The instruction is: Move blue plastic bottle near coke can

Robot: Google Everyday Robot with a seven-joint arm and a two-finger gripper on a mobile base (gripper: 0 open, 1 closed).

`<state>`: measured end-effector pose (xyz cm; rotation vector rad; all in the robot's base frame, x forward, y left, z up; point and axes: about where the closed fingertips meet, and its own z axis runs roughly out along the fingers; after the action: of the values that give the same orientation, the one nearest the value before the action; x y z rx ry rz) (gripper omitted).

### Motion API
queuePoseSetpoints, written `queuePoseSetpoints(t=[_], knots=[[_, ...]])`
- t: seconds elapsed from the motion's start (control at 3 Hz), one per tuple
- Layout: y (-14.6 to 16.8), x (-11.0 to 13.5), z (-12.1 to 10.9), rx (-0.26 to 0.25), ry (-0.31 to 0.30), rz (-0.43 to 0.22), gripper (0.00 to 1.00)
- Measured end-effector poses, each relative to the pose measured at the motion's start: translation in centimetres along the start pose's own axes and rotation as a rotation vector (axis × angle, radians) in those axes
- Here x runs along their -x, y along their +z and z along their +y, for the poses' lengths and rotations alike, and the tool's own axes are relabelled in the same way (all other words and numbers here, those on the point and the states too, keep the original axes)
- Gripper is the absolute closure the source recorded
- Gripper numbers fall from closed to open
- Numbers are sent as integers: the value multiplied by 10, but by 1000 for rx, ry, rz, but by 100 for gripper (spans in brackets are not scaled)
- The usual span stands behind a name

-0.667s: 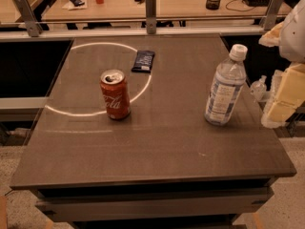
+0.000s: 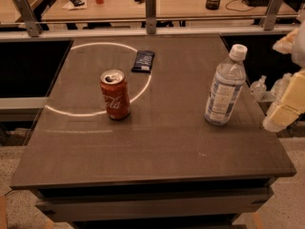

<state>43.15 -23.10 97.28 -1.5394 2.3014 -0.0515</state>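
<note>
The blue plastic bottle (image 2: 224, 87) stands upright on the right side of the dark table (image 2: 157, 147); it is clear, with a white cap and a blue-and-white label. The coke can (image 2: 115, 94) stands upright left of centre, on a white ring marked on the table, well apart from the bottle. My gripper (image 2: 287, 104) is cream-coloured and sits at the right edge of the view. It is just right of the bottle at about label height and does not touch it.
A dark flat snack packet (image 2: 143, 61) lies behind the can. Small clear pump bottles (image 2: 259, 87) stand off the table's right edge, behind the gripper. A metal rail with posts (image 2: 150, 11) runs along the back, with a cluttered desk beyond.
The gripper has dropped very slightly. The bottle and the can have not moved.
</note>
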Motion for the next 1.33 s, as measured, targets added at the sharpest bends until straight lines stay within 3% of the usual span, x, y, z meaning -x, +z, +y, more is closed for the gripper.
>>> queuePoseSetpoints(t=[0.33, 0.67, 1.0, 1.33], knots=[[6, -37, 11, -25, 209, -111, 0], [19, -71, 23, -55, 341, -243, 0], [33, -100, 30, -80, 401, -386, 0], [45, -118, 28, -73, 425, -533, 0]])
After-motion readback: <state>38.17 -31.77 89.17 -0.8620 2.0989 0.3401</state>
